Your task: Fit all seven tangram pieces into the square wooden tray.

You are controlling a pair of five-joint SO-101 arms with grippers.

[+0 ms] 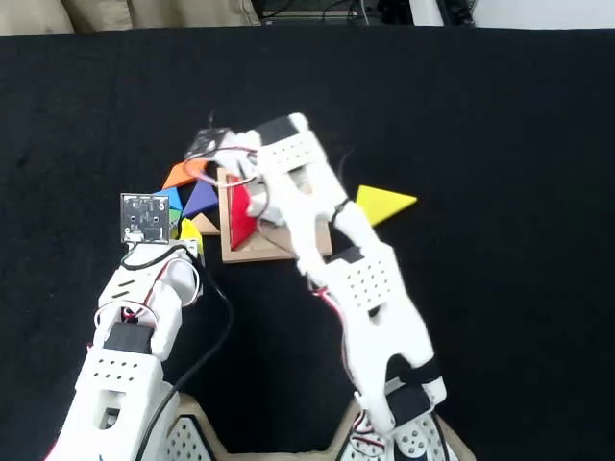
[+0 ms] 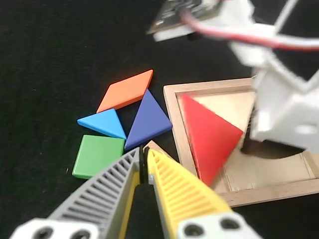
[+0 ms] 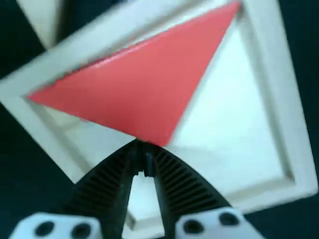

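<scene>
The square wooden tray [image 1: 256, 252] [image 2: 172, 115] [image 3: 271, 59] holds a red triangle [image 1: 238, 213] [image 2: 209, 137] [image 3: 144, 89] that leans up off the floor. My right gripper [image 3: 145, 152] [image 2: 249, 144] is shut at that triangle's corner, over the tray. Beside the tray lie an orange parallelogram [image 2: 127, 89], a light blue triangle [image 2: 103, 123], a dark blue triangle [image 2: 148, 119], a green square [image 2: 98, 155] and a tan piece [image 2: 155, 148]. My left gripper [image 2: 144, 155] [image 1: 192, 235] is shut, its tips at the tan piece. A yellow triangle [image 1: 382, 204] lies alone on the tray's other side.
Black cloth [image 1: 500, 115] covers the table, with open room at the back and on the yellow triangle's side. The right arm [image 1: 365, 288] crosses over the tray's near corner. Its cables [image 2: 234, 37] hang above the tray in the left wrist view.
</scene>
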